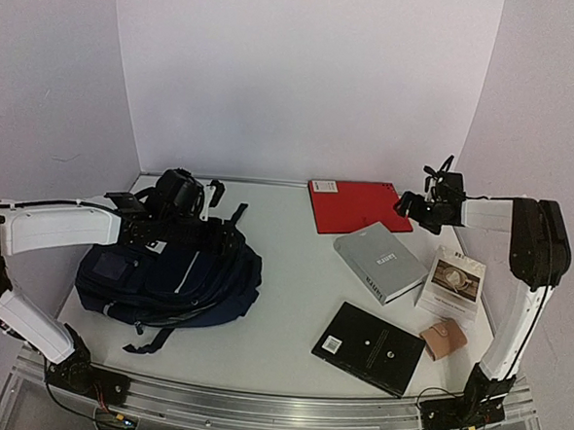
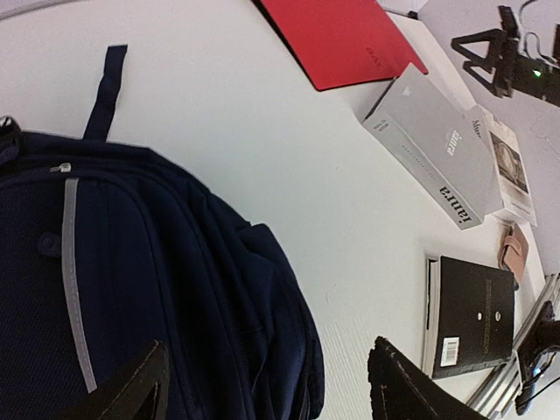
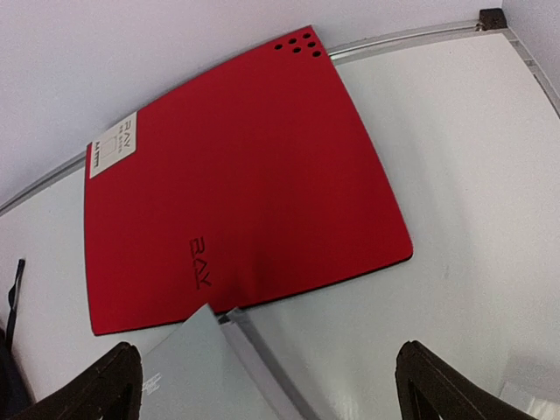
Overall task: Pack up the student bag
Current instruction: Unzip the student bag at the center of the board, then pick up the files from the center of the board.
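Note:
The student bag [image 1: 166, 281] is a dark navy backpack with thin pale stripes, lying flat on the left of the table; its fabric fills the lower left of the left wrist view [image 2: 157, 289]. My left gripper [image 1: 223, 238] hovers over the bag's right edge [image 2: 262, 392], open, with nothing between its fingers [image 2: 398, 385]. My right gripper [image 1: 410, 205] hangs open at the back right [image 3: 280, 385], above the near edge of a red folder [image 3: 245, 175] and the corner of a grey book [image 3: 197, 376].
The red folder [image 1: 359, 206] lies at the back. The grey book [image 1: 380, 262] is in front of it, with a white book [image 1: 452, 282] to its right. A black book [image 1: 369, 347] and a small tan pouch [image 1: 444, 339] lie near the front right.

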